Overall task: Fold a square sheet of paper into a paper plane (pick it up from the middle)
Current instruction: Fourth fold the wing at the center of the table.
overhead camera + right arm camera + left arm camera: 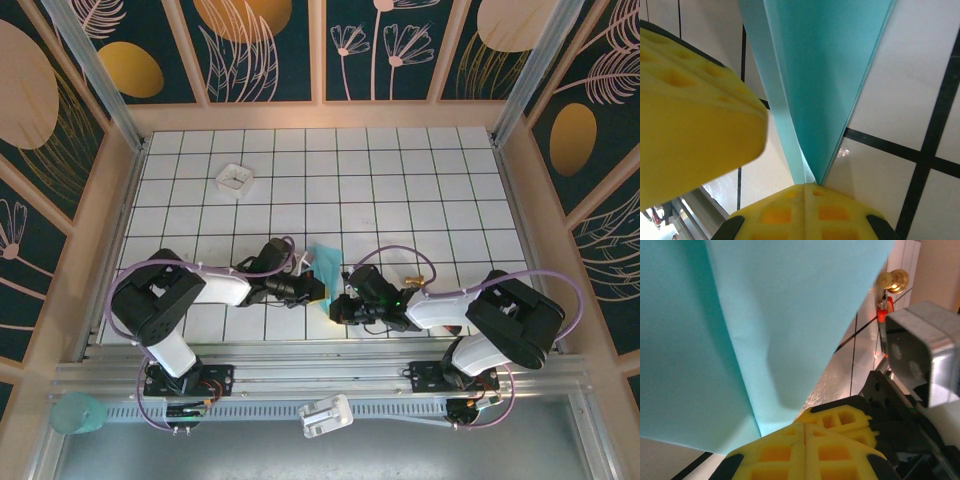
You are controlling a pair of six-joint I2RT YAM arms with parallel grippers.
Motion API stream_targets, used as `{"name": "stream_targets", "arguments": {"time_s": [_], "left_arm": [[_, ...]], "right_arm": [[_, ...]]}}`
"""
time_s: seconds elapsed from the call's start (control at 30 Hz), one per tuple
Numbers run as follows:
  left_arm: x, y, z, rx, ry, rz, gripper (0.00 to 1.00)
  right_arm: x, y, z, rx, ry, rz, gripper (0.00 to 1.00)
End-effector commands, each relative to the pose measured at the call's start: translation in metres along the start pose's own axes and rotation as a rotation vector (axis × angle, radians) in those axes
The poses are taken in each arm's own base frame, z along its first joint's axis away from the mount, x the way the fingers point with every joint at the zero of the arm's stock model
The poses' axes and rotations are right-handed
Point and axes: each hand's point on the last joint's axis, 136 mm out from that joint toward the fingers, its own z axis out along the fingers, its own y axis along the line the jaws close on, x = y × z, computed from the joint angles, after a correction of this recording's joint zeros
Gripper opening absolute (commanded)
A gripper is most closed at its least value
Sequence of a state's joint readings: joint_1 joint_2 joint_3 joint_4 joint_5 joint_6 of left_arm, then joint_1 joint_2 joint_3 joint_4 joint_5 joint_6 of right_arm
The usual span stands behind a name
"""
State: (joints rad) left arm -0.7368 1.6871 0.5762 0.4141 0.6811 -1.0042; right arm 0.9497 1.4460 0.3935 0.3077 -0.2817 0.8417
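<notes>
The turquoise sheet of paper is folded into creased layers and is held up between the two arms, just off the tiled table. My left gripper is shut on the paper's lower edge, and in the left wrist view the paper rises from the closed yellow pads. My right gripper is shut on the narrow end. In the right wrist view the paper tapers down into its closed pads. The two grippers pinch side by side, nearly touching.
A small white square tray sits at the back left of the gridded table. A brass knob and a red-and-black tool lie near the right arm. A teal cup stands beyond the front rail.
</notes>
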Motion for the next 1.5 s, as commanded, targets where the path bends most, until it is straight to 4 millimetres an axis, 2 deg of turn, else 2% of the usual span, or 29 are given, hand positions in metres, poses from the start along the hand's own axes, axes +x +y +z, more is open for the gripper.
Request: {"name": "stream_targets", "arguments": {"time_s": [0.0,0.13,0.17,0.37,0.73,1.17,1.47], "left_arm": [[0.002,-0.003,0.005,0.011,0.024,-0.014,0.00],[0.003,-0.001,0.005,-0.009,0.024,-0.017,0.00],[0.005,0.007,0.010,-0.026,0.037,-0.032,0.00],[0.007,0.009,0.015,-0.055,0.057,-0.027,0.00],[0.000,0.029,0.018,-0.160,0.039,-0.014,0.00],[-0.015,0.027,0.022,-0.168,0.014,0.014,0.00],[-0.033,0.028,0.018,-0.165,-0.012,0.019,0.01]], "right_arm": [[0.018,-0.047,-0.002,0.170,0.034,0.050,0.00],[0.018,-0.048,-0.002,0.174,0.036,0.047,0.00],[0.018,-0.048,-0.001,0.173,0.036,0.046,0.00],[0.019,-0.050,-0.001,0.180,0.040,0.046,0.00],[0.023,-0.056,-0.001,0.238,0.071,0.061,0.00],[0.045,-0.078,-0.003,0.356,0.166,0.070,0.00],[0.054,-0.087,-0.004,0.391,0.204,0.076,0.00]]}}
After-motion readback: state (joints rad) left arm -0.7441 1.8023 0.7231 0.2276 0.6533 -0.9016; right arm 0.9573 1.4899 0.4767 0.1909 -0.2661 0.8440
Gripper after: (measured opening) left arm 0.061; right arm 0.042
